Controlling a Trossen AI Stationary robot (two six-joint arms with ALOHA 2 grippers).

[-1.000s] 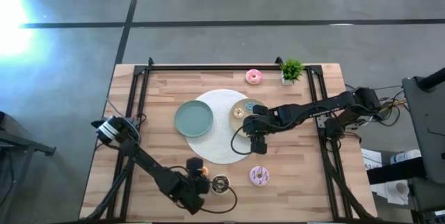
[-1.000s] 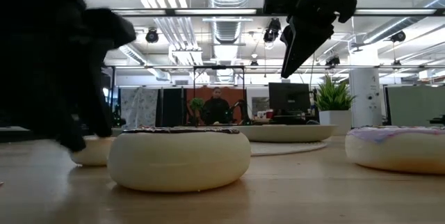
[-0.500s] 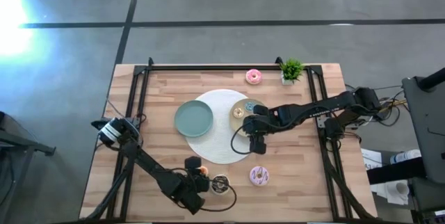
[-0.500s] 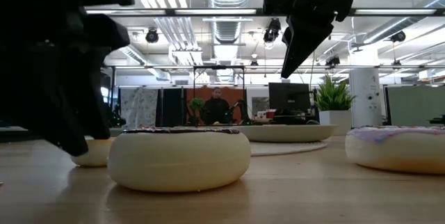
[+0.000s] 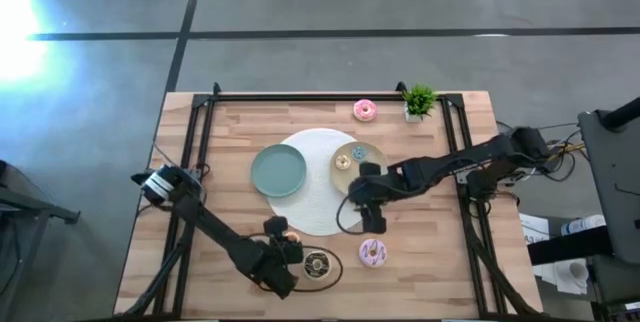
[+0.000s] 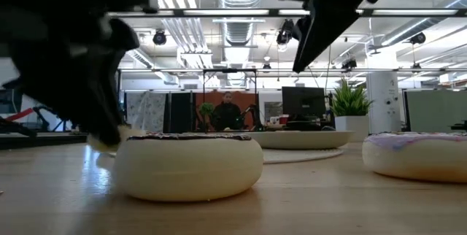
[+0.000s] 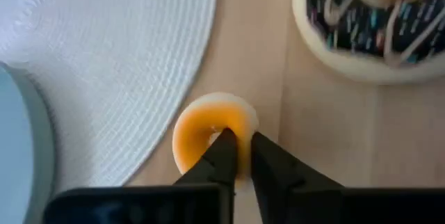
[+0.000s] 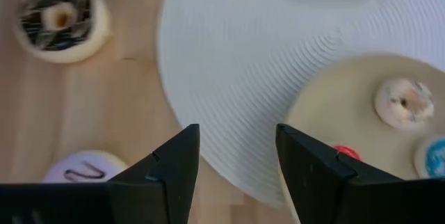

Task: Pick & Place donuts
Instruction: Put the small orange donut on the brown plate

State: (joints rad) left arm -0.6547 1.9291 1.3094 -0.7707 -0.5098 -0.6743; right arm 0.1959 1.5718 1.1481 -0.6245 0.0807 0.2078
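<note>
Left claw: fingers pinched narrow on the rim of a small orange donut, one tip inside its hole, at the white mat's edge; chocolate donut lies just beyond on the table. Right claw: partly open, empty, above the mat's edge; lilac sprinkled donut near its finger, yellow-green plate with tiny donuts ahead.

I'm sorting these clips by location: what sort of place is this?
Probably an open-plan office or lab: exposed ceiling ducts, a monitor, and a seated person behind the wooden table.
</note>
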